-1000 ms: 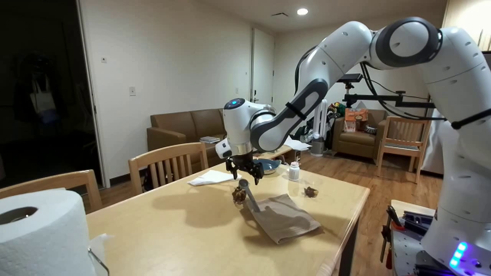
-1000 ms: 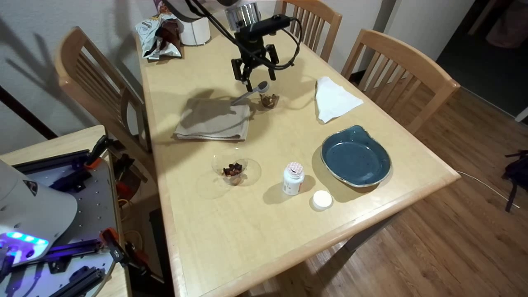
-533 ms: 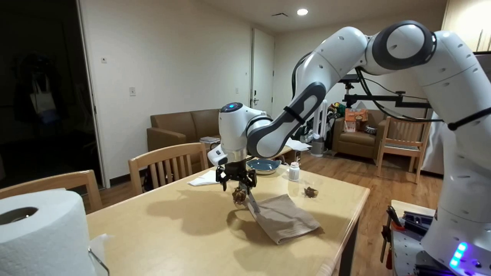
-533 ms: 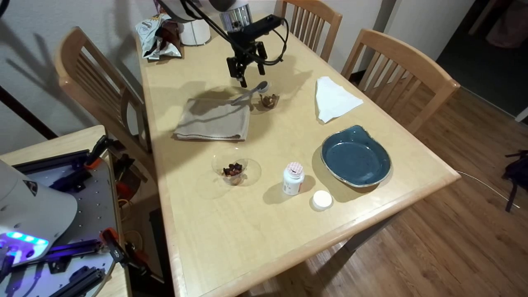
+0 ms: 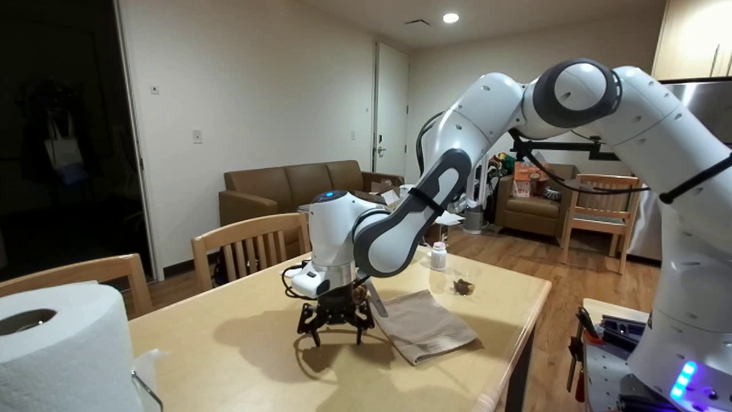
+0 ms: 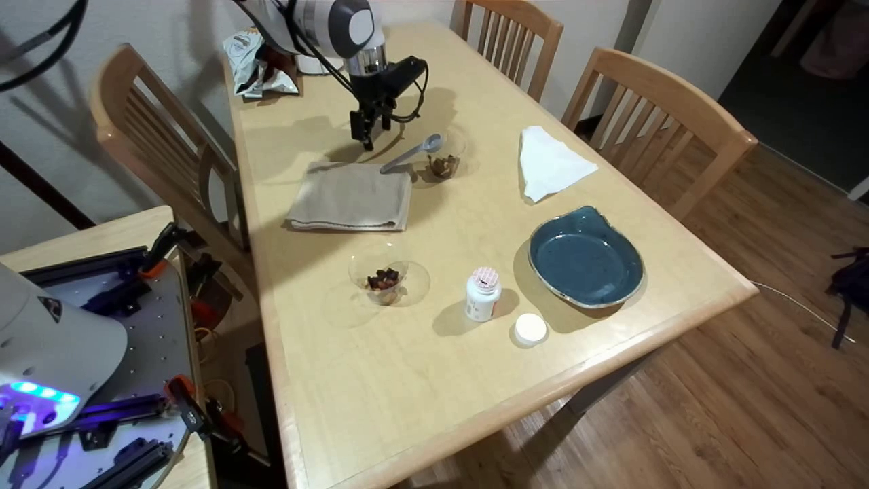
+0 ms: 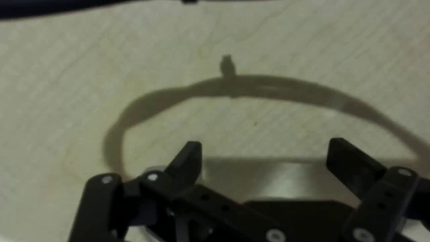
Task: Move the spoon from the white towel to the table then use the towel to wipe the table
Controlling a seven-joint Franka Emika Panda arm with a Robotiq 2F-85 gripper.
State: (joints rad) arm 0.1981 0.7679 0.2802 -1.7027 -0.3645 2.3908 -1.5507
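Slim grey spoon (image 6: 407, 155), handle tip on folded grey-white cloth towel (image 6: 353, 198), must yet be moved, tan wooden table (image 6: 434, 387) wiped. Nothing held by wide-spread black gripper (image 5: 337, 342).

Home-like room, sofa (image 5: 280, 186), dining table (image 6: 461, 231)

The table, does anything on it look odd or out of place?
Two things. The spoon lies only partly on the towel: it sticks out past the edge toward a clear cup. And the white bottle appears uncapped, with a white lid beside it on the table.
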